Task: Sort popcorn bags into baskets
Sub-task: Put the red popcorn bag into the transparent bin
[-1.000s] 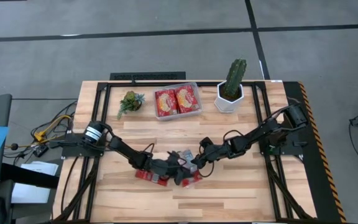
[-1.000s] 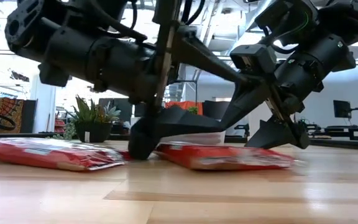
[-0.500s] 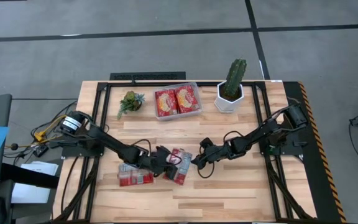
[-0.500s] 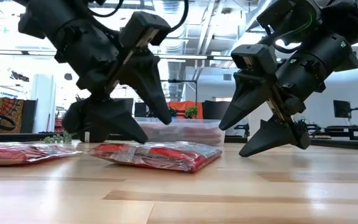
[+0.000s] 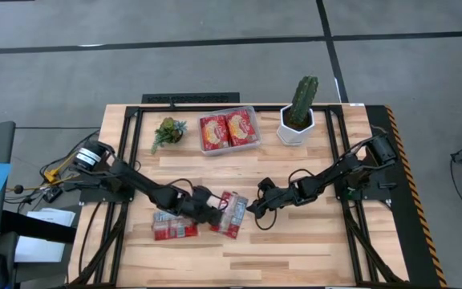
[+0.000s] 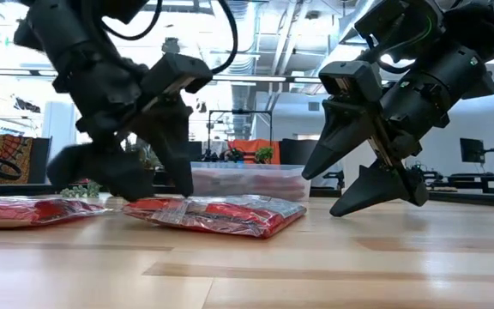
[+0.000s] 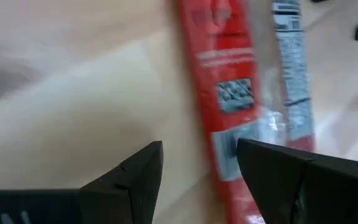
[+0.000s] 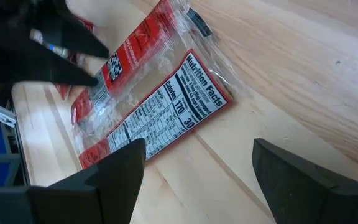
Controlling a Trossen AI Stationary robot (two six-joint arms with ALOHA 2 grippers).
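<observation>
One red popcorn bag [image 5: 230, 215] lies flat with its nutrition panel up, mid-table between the two grippers; it also shows in the right wrist view [image 8: 154, 106] and the low view [image 6: 221, 215]. A second bag [image 5: 173, 228] lies flat to its left, under the left arm. The clear basket [image 5: 257, 143] stands at the far edge and holds two bags with cream-yellow pictures. My left gripper [image 5: 204, 213] is open at the first bag's left edge [image 7: 229, 93]. My right gripper [image 5: 253, 212] hovers open just right of that bag, touching nothing. My left gripper [image 6: 157, 194] stands open, fingers pointing down and slanting in from the table's left, at the left edge of the nutrition-panel bag. I cannot tell whether a fingertip touches the wrapper. The bag lies flat on the wood.
A cactus in a white hexagonal pot [image 5: 297, 116] stands right of the basket, and a small green plant [image 5: 168, 131] stands to its left. Black frame rails run along the table's sides. Bare wood lies along the near edge [image 5: 295, 257].
My left gripper moved from between the two bags toward the table's left edge, and its arm swung back. The nutrition-panel bag slid left and toward the far edge, turning somewhat, then stayed still. My right gripper kept still.
</observation>
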